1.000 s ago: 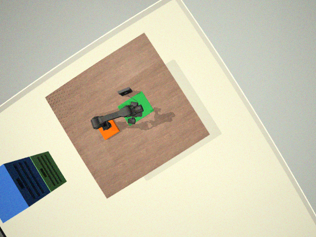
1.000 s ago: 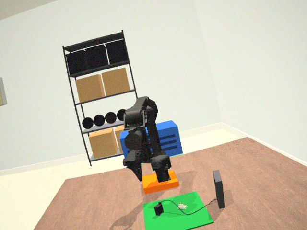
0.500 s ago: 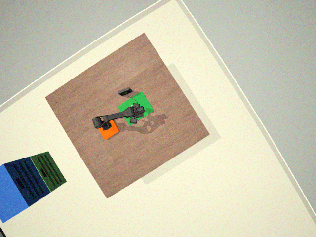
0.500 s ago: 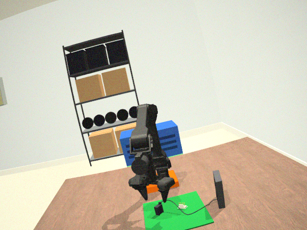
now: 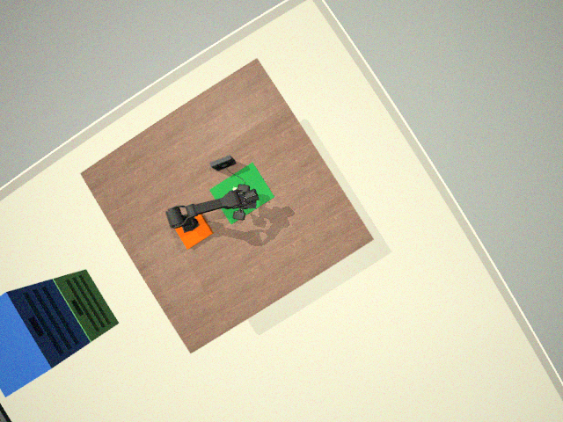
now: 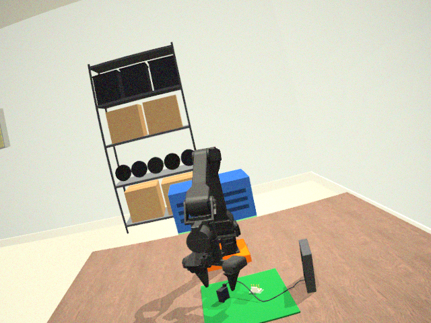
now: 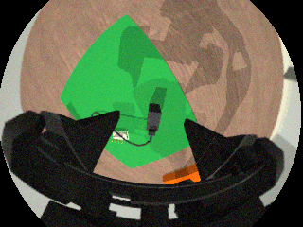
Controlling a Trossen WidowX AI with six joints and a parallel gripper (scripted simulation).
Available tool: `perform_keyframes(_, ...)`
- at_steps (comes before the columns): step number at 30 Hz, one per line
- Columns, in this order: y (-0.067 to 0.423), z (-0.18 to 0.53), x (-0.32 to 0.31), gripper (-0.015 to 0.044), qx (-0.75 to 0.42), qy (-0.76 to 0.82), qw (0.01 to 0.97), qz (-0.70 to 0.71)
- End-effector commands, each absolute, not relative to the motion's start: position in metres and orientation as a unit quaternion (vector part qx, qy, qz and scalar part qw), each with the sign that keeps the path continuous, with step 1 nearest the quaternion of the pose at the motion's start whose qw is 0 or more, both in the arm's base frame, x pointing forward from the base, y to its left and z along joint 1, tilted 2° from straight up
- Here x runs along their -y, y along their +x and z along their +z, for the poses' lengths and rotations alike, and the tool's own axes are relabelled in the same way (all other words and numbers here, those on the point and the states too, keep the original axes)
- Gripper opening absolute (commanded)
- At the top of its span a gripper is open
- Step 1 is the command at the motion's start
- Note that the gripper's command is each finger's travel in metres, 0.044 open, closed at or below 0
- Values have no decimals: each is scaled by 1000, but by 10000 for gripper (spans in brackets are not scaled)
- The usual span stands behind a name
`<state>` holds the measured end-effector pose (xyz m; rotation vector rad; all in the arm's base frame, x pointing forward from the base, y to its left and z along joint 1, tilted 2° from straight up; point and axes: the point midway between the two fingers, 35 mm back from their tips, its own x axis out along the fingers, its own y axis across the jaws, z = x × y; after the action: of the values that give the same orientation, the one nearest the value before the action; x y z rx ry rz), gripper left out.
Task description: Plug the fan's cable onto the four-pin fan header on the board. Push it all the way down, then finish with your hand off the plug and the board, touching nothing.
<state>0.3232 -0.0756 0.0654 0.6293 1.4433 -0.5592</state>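
Observation:
The green board (image 5: pixel 261 184) (image 6: pixel 257 307) (image 7: pixel 95 85) lies flat on the wooden table. The white four-pin header (image 6: pixel 258 291) (image 7: pixel 121 135) (image 5: pixel 234 187) stands on it. The black plug (image 6: pixel 222 293) (image 7: pixel 155 113) rests on the board to the left of the header, apart from it. Its thin cable (image 6: pixel 275 297) runs to the black fan (image 6: pixel 307 266) (image 5: pixel 223 162), which stands upright beside the board. My gripper (image 6: pixel 218 282) (image 7: pixel 153 117) (image 5: pixel 242 200) is open and empty. It hangs just above the plug with a finger on either side, not touching it.
The arm's orange base (image 5: pixel 195 234) (image 6: pixel 245 255) (image 7: pixel 182 177) sits next to the board. A shelf rack (image 6: pixel 139 138) with boxes and a blue cabinet (image 6: pixel 240 194) (image 5: pixel 22 336) stand off the table, far behind.

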Motion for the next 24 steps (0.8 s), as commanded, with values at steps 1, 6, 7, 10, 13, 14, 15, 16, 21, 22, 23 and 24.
perform_keyframes(1, 322, 56, 75, 440, -642, 279, 668, -251)
perform_keyframes(6, 322, 48, 75, 440, -642, 279, 668, -251)
perform_keyframes(7, 322, 46, 75, 440, -642, 279, 668, -251)
perform_keyframes(10, 322, 41, 75, 440, -642, 279, 668, -251)
perform_keyframes(13, 322, 36, 75, 440, -642, 279, 668, -251)
perform_keyframes(14, 322, 35, 75, 440, -642, 279, 668, -251)
perform_keyframes(15, 322, 33, 75, 440, -642, 279, 668, -251)
perform_keyframes(16, 322, 32, 75, 440, -642, 279, 668, -251)
perform_keyframes(21, 322, 31, 75, 440, -642, 279, 668, -251)
perform_keyframes(22, 322, 31, 75, 440, -642, 279, 668, -251)
perform_keyframes(23, 322, 31, 75, 440, -642, 279, 668, -251)
perform_keyframes(24, 323, 33, 74, 414, -642, 279, 670, -248)
